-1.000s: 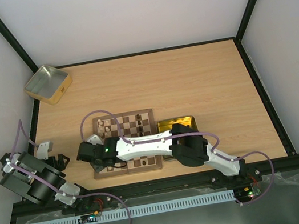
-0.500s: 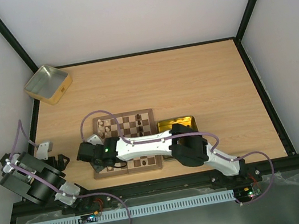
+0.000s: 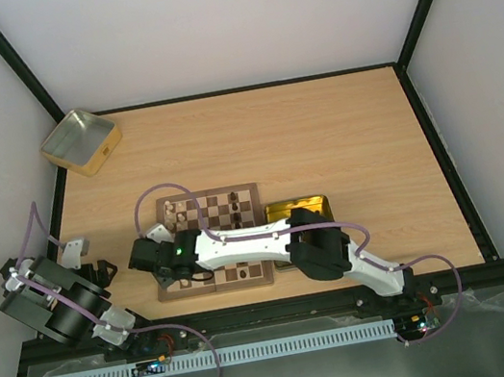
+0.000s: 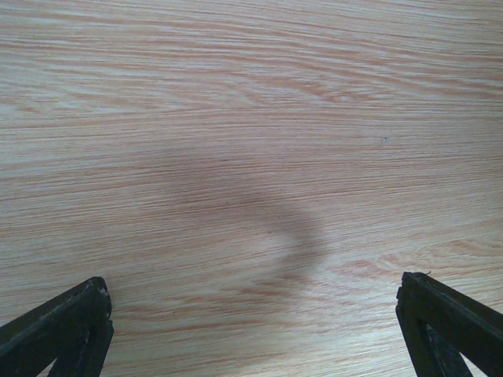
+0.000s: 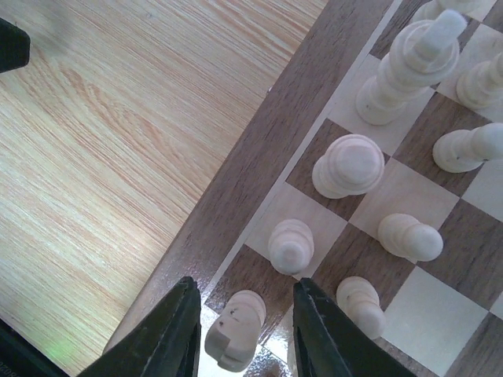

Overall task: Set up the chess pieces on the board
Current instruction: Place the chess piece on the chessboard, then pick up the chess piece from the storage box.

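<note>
Clearly, the right jaws are held slightly parted around a pale knight [image 5: 234, 334], with a thin gap on either side of it. The knight is set on a square just beside the rim of the board [image 5: 251, 165], and other pale pieces [image 5: 291, 245] are stood on the squares near it. The board is laid on the table [image 3: 319, 128], with a gold tin [image 3: 299, 207] just beside its right edge. The left jaws are spread wide over bare wood, and nothing is held between them.
</note>
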Action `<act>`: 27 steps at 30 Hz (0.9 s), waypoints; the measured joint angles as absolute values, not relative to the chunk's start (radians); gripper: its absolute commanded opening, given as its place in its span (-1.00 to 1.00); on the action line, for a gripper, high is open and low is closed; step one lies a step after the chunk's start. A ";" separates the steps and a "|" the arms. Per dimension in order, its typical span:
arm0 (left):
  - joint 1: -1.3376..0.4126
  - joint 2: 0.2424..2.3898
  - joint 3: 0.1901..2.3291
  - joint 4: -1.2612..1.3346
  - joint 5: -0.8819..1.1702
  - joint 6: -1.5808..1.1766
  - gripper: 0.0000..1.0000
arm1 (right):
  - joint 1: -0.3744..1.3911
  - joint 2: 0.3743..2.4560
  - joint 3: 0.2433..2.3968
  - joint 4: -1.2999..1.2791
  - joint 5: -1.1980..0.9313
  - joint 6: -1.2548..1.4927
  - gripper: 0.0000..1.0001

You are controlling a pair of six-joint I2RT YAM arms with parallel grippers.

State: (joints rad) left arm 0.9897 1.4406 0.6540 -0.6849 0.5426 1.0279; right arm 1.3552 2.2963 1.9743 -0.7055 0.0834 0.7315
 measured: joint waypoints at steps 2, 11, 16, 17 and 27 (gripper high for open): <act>0.990 1.439 0.653 -0.685 0.542 1.028 0.98 | 1.355 2.296 1.974 -0.708 0.086 0.729 -0.37; 0.990 1.426 0.646 -0.681 0.534 1.029 0.98 | 1.355 2.163 1.887 -0.728 0.128 0.745 -0.35; 0.989 1.417 0.643 -0.679 0.521 1.029 0.98 | 1.347 1.914 1.686 -0.728 0.206 0.784 -0.35; 0.989 1.415 0.643 -0.680 0.517 1.029 0.98 | 1.340 1.871 1.642 -0.726 0.219 0.794 -0.35; 0.942 1.422 0.665 -0.697 0.478 0.986 0.98 | 1.072 1.498 1.030 -0.671 0.236 0.924 -0.34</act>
